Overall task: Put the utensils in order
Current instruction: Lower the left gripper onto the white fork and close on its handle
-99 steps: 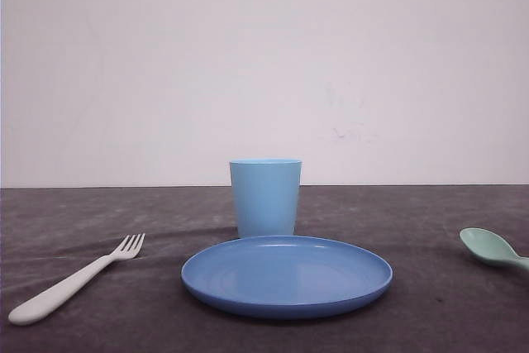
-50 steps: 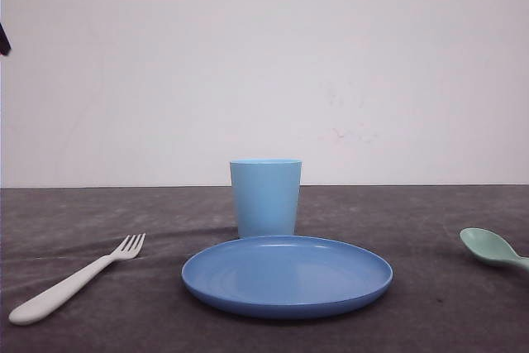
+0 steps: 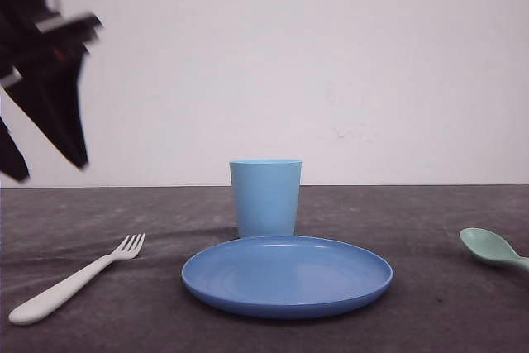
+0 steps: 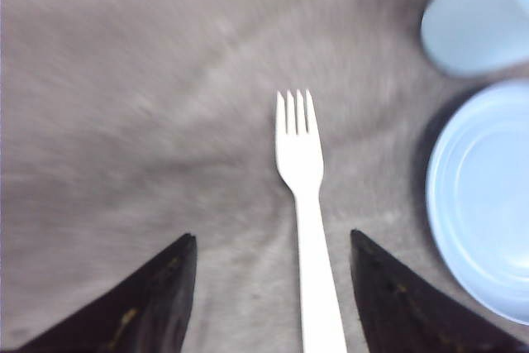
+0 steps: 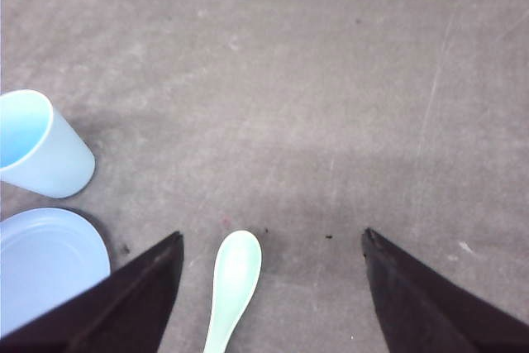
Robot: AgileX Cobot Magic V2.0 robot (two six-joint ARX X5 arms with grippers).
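Lab-style test bench: bare white wall (image 3: 331, 55), grey cloth-covered table (image 3: 430, 221), staged plastic tableware, robot arm.

front camera low, facing wall; wrist cameras look down, sharing plate (image 3: 286, 274).

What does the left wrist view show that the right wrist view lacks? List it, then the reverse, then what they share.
Left wrist view alone: the white fork lying flat between the open left pincer fingers. Right wrist view alone: the mint spoon lying between the open right pincer fingers. Shared: the light blue cup, the blue plate beside it, and the grey table.
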